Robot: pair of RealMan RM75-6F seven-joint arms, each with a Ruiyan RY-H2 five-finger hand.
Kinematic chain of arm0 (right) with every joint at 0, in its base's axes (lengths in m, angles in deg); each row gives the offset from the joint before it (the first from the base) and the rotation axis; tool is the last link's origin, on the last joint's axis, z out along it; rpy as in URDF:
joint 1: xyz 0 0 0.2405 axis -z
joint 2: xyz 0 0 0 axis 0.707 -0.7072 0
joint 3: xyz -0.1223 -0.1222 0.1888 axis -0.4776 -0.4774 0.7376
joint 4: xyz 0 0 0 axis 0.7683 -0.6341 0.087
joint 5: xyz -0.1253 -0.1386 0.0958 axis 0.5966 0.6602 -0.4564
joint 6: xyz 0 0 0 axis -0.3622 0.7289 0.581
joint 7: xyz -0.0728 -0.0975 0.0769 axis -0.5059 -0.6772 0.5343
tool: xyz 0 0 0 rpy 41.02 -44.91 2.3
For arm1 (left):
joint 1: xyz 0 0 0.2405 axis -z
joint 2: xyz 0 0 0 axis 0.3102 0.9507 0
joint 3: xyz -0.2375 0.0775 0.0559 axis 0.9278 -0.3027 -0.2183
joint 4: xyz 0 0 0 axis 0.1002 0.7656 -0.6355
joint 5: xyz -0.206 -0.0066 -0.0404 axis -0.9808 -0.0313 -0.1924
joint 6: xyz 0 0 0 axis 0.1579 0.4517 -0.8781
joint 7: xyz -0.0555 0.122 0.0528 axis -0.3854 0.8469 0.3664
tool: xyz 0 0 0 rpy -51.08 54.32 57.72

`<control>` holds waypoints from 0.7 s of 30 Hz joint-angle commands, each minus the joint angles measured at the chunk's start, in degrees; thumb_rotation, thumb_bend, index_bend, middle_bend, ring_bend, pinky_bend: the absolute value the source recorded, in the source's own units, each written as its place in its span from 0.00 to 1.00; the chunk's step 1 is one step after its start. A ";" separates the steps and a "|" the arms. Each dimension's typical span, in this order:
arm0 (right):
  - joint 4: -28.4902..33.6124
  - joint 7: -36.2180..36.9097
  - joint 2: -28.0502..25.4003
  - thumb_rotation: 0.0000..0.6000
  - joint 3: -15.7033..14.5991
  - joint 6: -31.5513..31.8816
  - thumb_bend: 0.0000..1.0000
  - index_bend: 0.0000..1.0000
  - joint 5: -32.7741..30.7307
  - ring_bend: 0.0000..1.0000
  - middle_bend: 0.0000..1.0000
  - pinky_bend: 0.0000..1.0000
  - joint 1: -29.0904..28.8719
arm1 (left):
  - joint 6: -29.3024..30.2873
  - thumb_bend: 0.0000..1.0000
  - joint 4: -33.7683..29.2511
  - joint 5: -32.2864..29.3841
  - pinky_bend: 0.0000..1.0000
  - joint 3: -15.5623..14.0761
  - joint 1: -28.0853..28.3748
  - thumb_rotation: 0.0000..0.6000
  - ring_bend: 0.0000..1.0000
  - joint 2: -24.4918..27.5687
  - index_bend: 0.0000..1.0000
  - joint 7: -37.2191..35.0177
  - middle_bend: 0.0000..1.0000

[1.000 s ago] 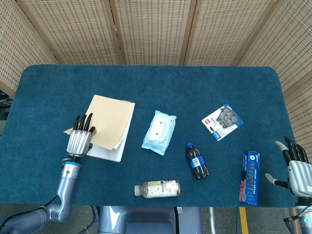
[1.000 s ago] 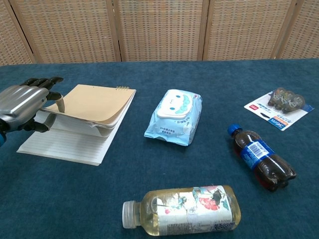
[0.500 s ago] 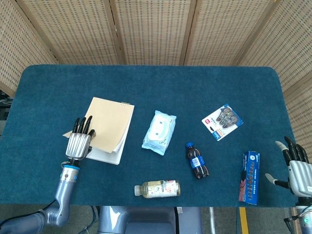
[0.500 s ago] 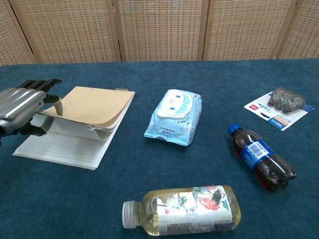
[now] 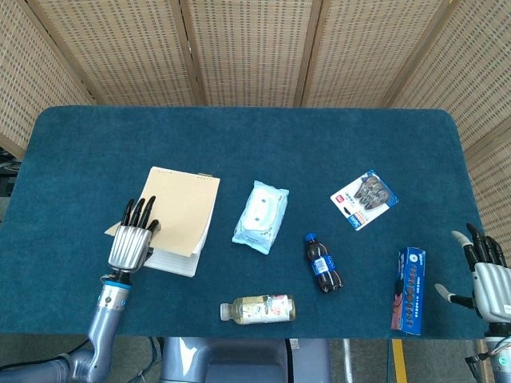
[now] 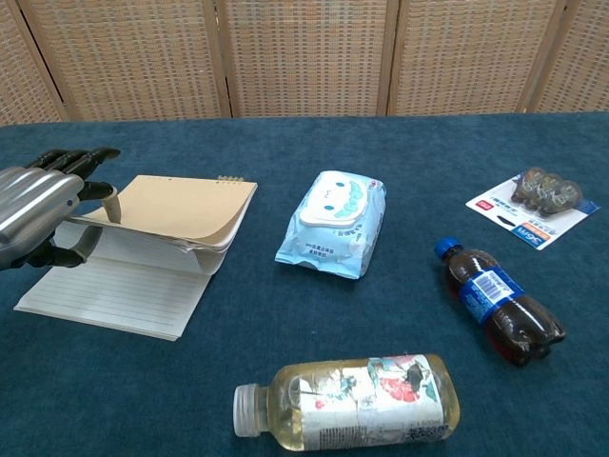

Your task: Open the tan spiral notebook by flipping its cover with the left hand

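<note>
The tan spiral notebook (image 5: 185,209) lies at the table's left, its spiral at the far edge. My left hand (image 5: 132,238) pinches the near-left edge of the tan cover (image 6: 176,209) together with some pages, index finger on top and thumb beneath. The cover stack is lifted off a lined white page (image 6: 114,290) that lies flat below. In the chest view the left hand (image 6: 38,214) shows at the left border. My right hand (image 5: 489,279) rests at the table's near right corner, fingers spread and holding nothing.
A white-and-blue wipes pack (image 5: 260,215) lies right of the notebook. A dark cola bottle (image 5: 322,262) and a pale tea bottle (image 5: 257,309) lie nearer the front. A blister pack (image 5: 364,199) and a blue box (image 5: 409,289) are to the right.
My left hand has raised the cover and pages higher, exposing more of the lined page. The notebook has slid a little toward the front. The right hand has not moved.
</note>
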State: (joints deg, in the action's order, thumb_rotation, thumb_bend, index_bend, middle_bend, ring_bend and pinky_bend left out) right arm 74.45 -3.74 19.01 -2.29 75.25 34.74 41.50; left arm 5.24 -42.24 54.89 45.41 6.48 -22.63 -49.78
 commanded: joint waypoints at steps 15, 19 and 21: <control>0.18 -0.04 -0.05 1.00 -0.03 -0.06 0.16 0.11 -0.04 0.00 0.00 0.00 0.02 | 3.11 0.64 -5.22 4.74 0.00 -3.86 -3.82 1.00 0.00 3.55 0.83 1.60 0.00; 0.23 -0.10 -0.05 1.00 -0.07 -0.16 0.16 0.11 -0.06 0.00 0.00 0.00 0.00 | 3.47 0.64 -6.93 5.75 0.00 -4.45 -4.50 1.00 0.00 5.06 0.83 1.60 0.00; 0.26 -0.11 -0.07 1.00 -0.07 -0.19 0.16 0.11 -0.09 0.00 0.00 0.00 -0.01 | 3.76 0.64 -7.73 6.40 0.00 -4.84 -4.88 1.00 0.00 5.72 0.83 1.98 0.00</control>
State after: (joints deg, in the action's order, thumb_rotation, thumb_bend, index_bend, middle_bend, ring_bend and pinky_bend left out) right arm 74.71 -3.85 18.93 -2.36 75.05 34.65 41.49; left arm 8.83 -49.68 61.01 40.79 1.82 -17.18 -47.98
